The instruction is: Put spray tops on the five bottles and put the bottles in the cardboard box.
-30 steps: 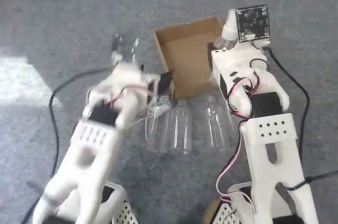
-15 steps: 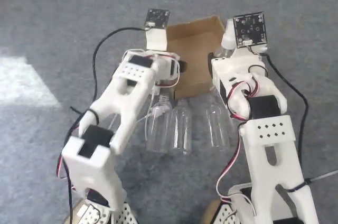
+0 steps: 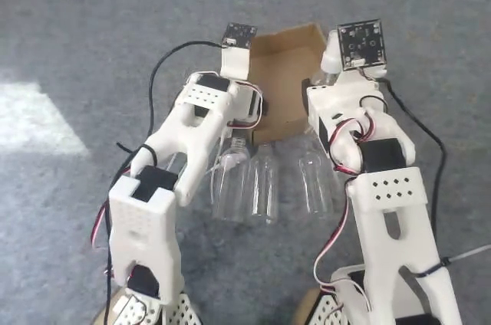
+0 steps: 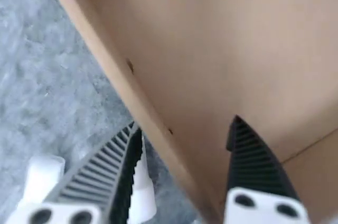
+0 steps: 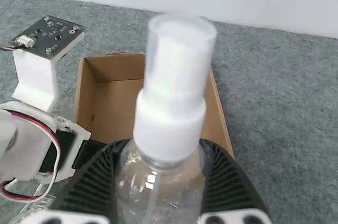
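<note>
The cardboard box [image 3: 285, 38] stands open at the middle back. My left gripper [image 4: 185, 126] is open and straddles the box wall [image 4: 127, 81], one finger inside and one outside. In the high view the left gripper [image 3: 257, 110] sits at the box's left near corner. My right gripper [image 5: 166, 152] is shut on an upright clear bottle [image 5: 168, 182] with a white spray top [image 5: 177, 71], held at the box's right side [image 3: 331, 47]. Three clear bottles lie on the carpet in front of the box: [image 3: 229, 179], [image 3: 265, 183], [image 3: 316, 178].
A white spray-top part [image 4: 43, 177] lies on the grey carpet [image 3: 84, 57] just outside the box wall. The left arm's camera board [image 5: 46, 36] rises beside the box [image 5: 108, 102]. Both arm bases stand at the near edge.
The left arm has come down at the box, and its gripper now straddles the left wall. The right arm and its bottle have stayed put.
</note>
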